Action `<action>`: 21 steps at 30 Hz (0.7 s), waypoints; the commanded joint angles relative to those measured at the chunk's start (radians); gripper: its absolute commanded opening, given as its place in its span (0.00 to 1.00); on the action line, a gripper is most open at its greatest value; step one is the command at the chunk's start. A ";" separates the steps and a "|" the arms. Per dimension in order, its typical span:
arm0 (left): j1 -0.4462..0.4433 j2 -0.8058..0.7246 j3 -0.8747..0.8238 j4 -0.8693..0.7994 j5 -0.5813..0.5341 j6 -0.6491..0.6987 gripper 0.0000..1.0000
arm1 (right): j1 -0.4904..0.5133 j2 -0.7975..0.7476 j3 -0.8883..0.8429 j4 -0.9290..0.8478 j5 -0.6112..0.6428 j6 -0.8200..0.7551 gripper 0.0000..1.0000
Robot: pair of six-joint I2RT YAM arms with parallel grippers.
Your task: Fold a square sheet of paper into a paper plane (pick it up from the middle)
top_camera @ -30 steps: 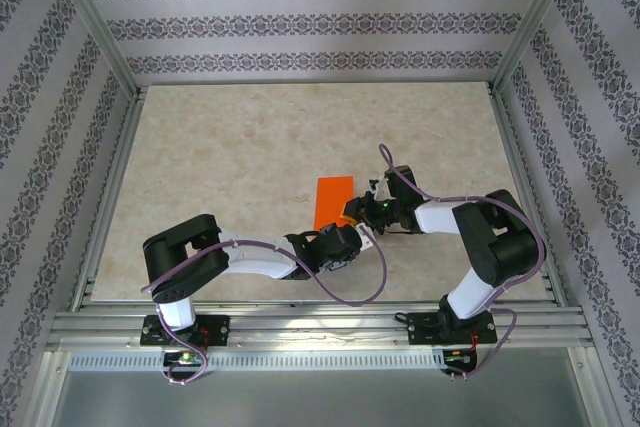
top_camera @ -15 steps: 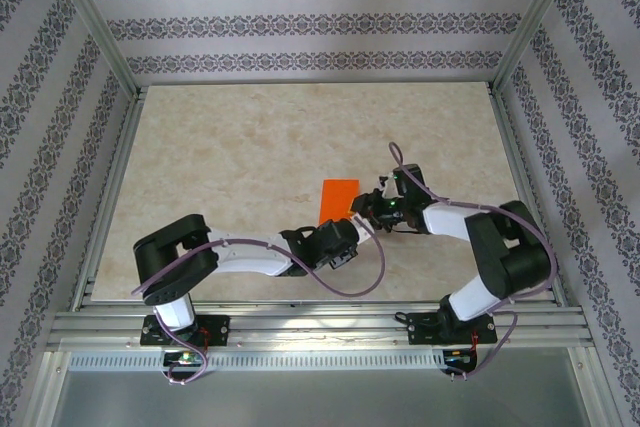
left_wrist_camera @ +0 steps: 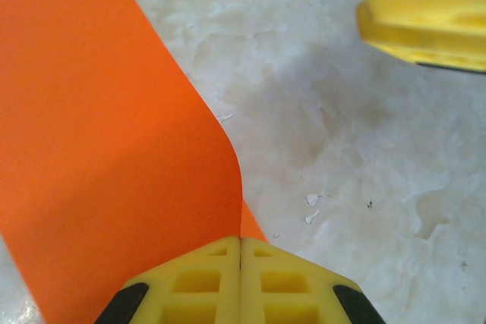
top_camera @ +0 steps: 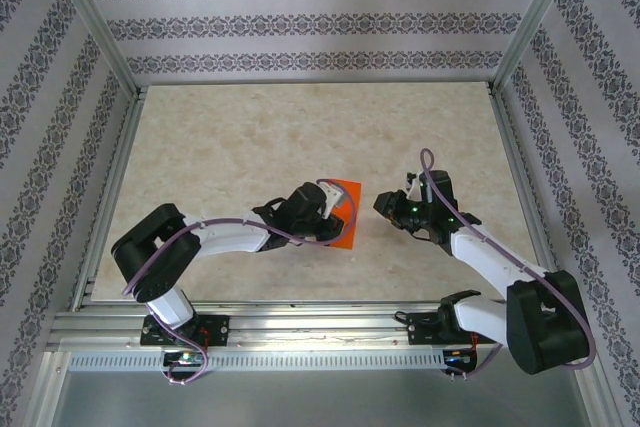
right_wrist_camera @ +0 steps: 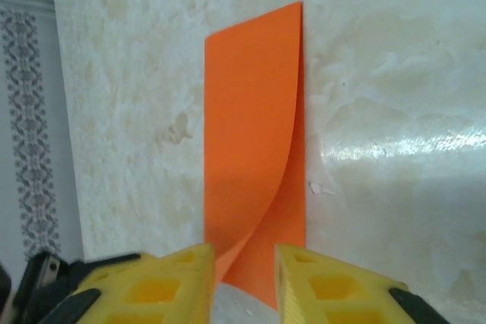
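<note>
The square sheet of paper (top_camera: 347,219) is bright orange, folded in half into a narrow strip on the marble table. My left gripper (top_camera: 330,203) is over its left side. In the left wrist view its yellow fingers (left_wrist_camera: 241,242) are shut on an edge of the paper (left_wrist_camera: 99,127), and the upper layer curls up from the lower one. My right gripper (top_camera: 383,205) is just right of the paper and apart from it. In the right wrist view its fingers (right_wrist_camera: 241,263) stand apart over the strip's near end (right_wrist_camera: 250,111), where one flap is lifted.
The marble table (top_camera: 250,137) is boxed in by aluminium rails (top_camera: 120,187) and patterned walls on three sides. One yellow finger of the right gripper (left_wrist_camera: 425,13) shows at the top right of the left wrist view. Small white flecks (left_wrist_camera: 311,209) lie on the table.
My left gripper moved up from the near side onto the paper and shut on it. My right gripper drew back to the right, off the paper, which now lies slightly tilted.
</note>
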 commanded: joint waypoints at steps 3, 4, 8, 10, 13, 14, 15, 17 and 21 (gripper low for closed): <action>0.011 0.003 -0.005 0.071 0.116 -0.111 0.00 | 0.059 0.075 0.000 -0.034 -0.086 -0.066 0.16; 0.011 0.005 -0.003 0.071 0.118 -0.114 0.00 | 0.083 0.098 0.012 -0.037 -0.082 -0.076 0.13; 0.013 0.002 0.001 0.064 0.099 -0.118 0.00 | 0.145 0.162 0.028 -0.018 -0.046 -0.074 0.04; 0.014 -0.001 -0.004 0.072 0.093 -0.125 0.00 | 0.158 0.182 0.030 -0.009 -0.034 -0.064 0.01; 0.016 -0.001 -0.006 0.077 0.090 -0.130 0.00 | 0.170 0.204 0.034 0.013 -0.051 -0.062 0.00; 0.016 0.001 -0.005 0.076 0.091 -0.130 0.00 | 0.176 0.216 0.042 0.012 -0.059 -0.064 0.00; 0.016 0.002 -0.006 0.077 0.092 -0.130 0.00 | 0.183 0.227 0.047 0.011 -0.063 -0.064 0.00; 0.016 0.006 -0.003 0.075 0.094 -0.128 0.00 | 0.199 0.253 0.060 0.013 -0.060 -0.062 0.00; 0.017 0.009 -0.002 0.072 0.098 -0.130 0.00 | 0.216 0.287 0.075 0.014 -0.042 -0.059 0.00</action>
